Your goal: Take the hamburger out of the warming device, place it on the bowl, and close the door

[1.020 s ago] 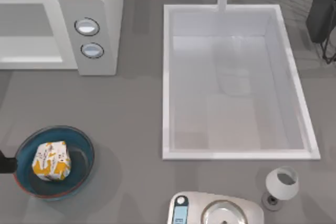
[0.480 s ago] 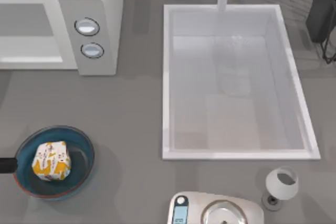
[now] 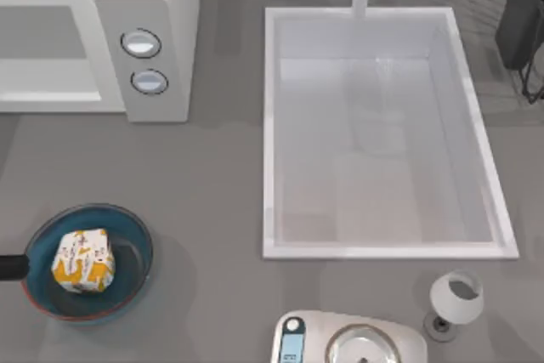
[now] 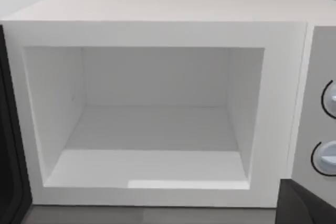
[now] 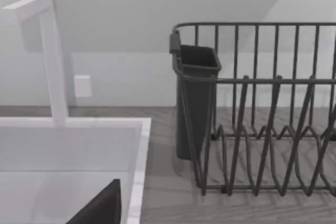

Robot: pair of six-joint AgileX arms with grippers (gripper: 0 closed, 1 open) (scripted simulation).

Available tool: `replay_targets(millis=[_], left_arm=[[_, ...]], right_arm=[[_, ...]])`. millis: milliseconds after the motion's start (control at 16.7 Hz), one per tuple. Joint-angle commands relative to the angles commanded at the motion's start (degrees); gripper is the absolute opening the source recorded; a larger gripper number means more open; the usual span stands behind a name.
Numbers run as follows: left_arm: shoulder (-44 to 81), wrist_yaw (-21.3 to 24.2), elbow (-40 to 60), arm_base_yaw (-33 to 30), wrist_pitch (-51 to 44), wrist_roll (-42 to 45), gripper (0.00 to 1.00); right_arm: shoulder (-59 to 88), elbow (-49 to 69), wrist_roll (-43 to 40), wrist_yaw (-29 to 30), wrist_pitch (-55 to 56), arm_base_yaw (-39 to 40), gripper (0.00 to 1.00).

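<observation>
Top view: hamburger [image 3: 82, 260] sits in the bowl [image 3: 127, 227].
Warming device [image 4: 157, 24] cavity gapes (left gripper [image 3: 7, 268] beside bowl, jaw state unclear).

Matte black left gripper [image 3: 8, 268], smooth, with no markings.

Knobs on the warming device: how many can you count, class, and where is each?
2. On the warming device's side panel: one knob above, the other knob just below it. None seem hidden.
</observation>
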Motion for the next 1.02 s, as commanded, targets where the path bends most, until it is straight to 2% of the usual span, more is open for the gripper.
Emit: replay_targets(millis=[120,360,480,840,1020], left_arm=[[0.6,-3.4,1.0,-3.4,-0.3,0.0,0.00],[2.2,-13.1,3.3,-13.1,-1.1,0.0,0.00],[2.7,-16.1,4.1,-16.1,-1.4,0.0,0.00],[2.6,-16.6,4.3,-16.6,-1.6,0.0,0.00],[1.8,-12.8,5.5,-12.8,-3.7,0.0,0.00]], right_arm=[[0.0,0.0,0.0,0.0,0.0,0.0,1.00],[0.0,0.0,0.0,0.0,0.0,0.0,1.00],[0.0,0.0,0.0,0.0,0.0,0.0,1.00],[0.0,0.0,0.0,0.0,0.0,0.0,1.00],[0.0,0.0,0.0,0.0,0.0,0.0,1.00]])
